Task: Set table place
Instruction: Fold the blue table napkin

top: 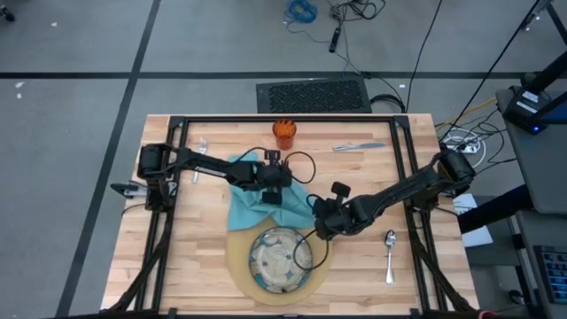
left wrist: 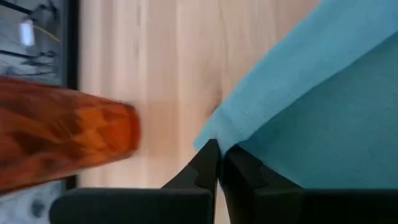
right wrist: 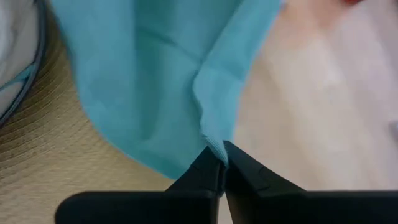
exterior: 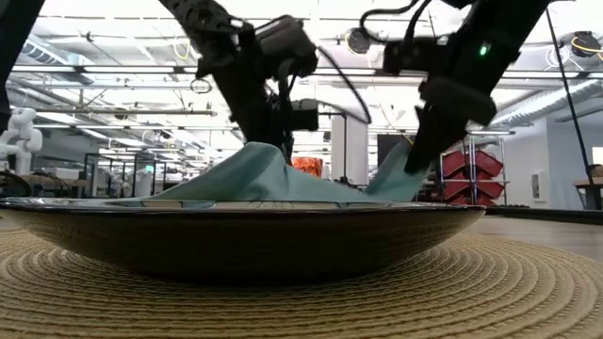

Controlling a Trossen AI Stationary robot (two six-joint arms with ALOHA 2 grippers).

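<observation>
Left gripper (top: 270, 197) pinches teal napkin (top: 251, 199) edge near orange cup (top: 284, 133); right gripper (top: 316, 223) clamps napkin corner beside mat (top: 239, 268). Napkin sagging between them, bare wood around.

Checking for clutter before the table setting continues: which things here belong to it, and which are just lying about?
Belonging: mat, dish, napkin pinched by left gripper and right gripper, fork, knife, spoon, cup.
Lying about: floor cables, floor grate.
</observation>
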